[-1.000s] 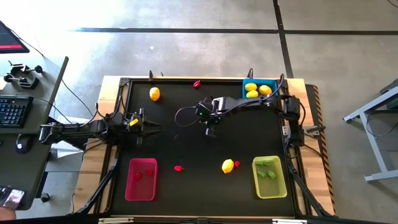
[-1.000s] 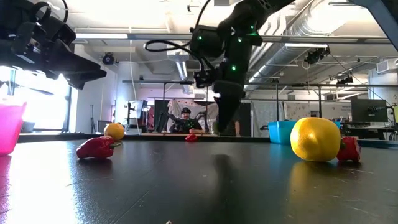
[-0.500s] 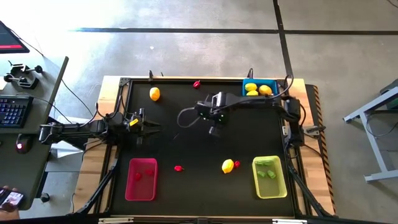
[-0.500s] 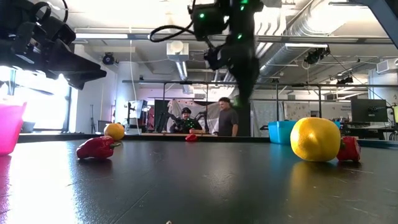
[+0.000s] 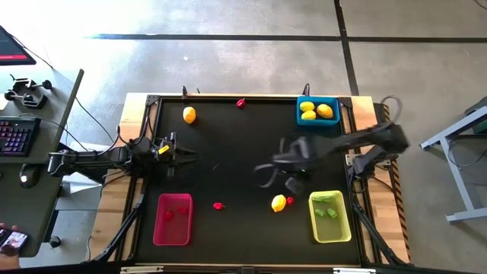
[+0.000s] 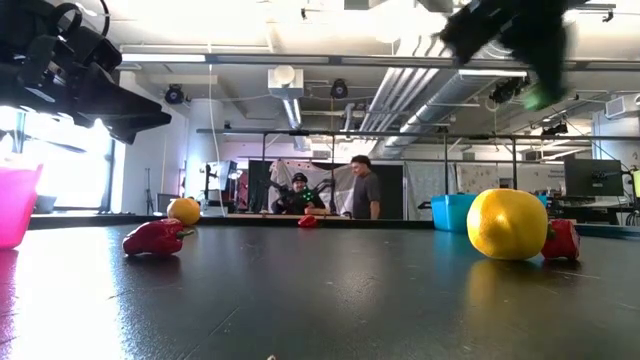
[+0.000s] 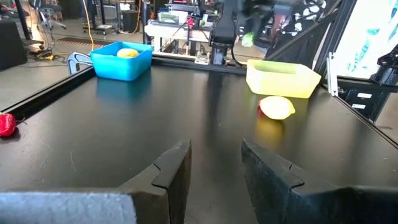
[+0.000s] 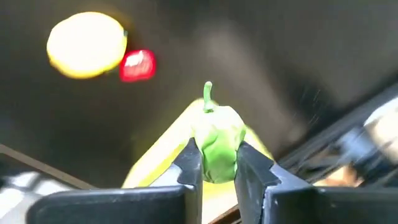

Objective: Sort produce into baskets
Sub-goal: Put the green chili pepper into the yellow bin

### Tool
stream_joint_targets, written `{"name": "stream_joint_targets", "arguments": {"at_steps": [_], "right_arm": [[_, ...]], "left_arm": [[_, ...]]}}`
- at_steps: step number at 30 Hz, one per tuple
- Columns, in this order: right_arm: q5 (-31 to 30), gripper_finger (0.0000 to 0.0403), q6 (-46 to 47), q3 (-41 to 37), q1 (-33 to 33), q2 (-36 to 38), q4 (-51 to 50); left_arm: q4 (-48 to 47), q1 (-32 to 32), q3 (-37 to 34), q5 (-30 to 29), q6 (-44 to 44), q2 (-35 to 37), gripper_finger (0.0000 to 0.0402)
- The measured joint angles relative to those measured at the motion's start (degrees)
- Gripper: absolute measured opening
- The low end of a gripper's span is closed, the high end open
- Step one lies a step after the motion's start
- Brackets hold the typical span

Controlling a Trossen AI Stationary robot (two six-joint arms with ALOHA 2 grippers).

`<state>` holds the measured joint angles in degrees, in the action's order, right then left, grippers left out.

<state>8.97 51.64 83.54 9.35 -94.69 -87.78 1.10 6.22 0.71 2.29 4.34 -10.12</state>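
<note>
My right gripper (image 8: 217,158) is shut on a small green produce piece (image 8: 217,138) with a stem. It hangs blurred in the air over the table's right half (image 5: 293,164), near the yellow-green basket (image 5: 329,216). A lemon (image 5: 278,202) and a red bit (image 5: 290,200) lie on the table beside that basket. The blue basket (image 5: 317,111) holds lemons; the pink basket (image 5: 173,219) stands near left. My left gripper (image 7: 214,171) waits open at the table's left side (image 5: 179,152). My right gripper pinches the green piece's lower body (image 8: 217,163) between its two fingers, one on each side. The fingers point steeply down. The piece is lifted clear of the table, with its stem (image 8: 208,93) sticking out beyond the fingertips.
Loose on the table lie a lemon (image 5: 189,115) at the far left, a red bit (image 5: 240,102) at the far edge and another red bit (image 5: 218,205) near the pink basket. People stand in the room beyond the table (image 6: 365,190).
My right gripper has risen from low over the table's middle and swung fast toward the near right, toward the yellow-green basket, rolling its wrist as it went. The produce on the table has stayed where it was.
</note>
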Motion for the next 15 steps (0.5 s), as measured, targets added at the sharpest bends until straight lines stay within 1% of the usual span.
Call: {"name": "stream_joint_targets", "arguments": {"at_steps": [4, 7, 11, 15], "right_arm": [[2.15, 0.0041, 17.4, -6.05, 7.18, 8.69, 4.73], [2.21, 0.0041, 29.31, -10.74, 12.53, 12.5, 10.22], [2.25, 0.0041, 41.29, -16.66, 18.42, 13.86, 16.89], [3.71, 0.004, 50.8, -21.33, 22.09, 13.79, 23.09]], "left_arm": [[0.0, 0.0, 0.0, 0.01, 0.0, 0.01, 0.0126], [0.0, 0.0, 0.0, 0.01, -0.02, 0.0, 0.0126], [0.0, 0.0, 0.0, 0.01, -0.01, 0.01, 0.0126], [0.0, 0.0, 0.0, 0.01, -0.02, 0.01, 0.0126]]}}
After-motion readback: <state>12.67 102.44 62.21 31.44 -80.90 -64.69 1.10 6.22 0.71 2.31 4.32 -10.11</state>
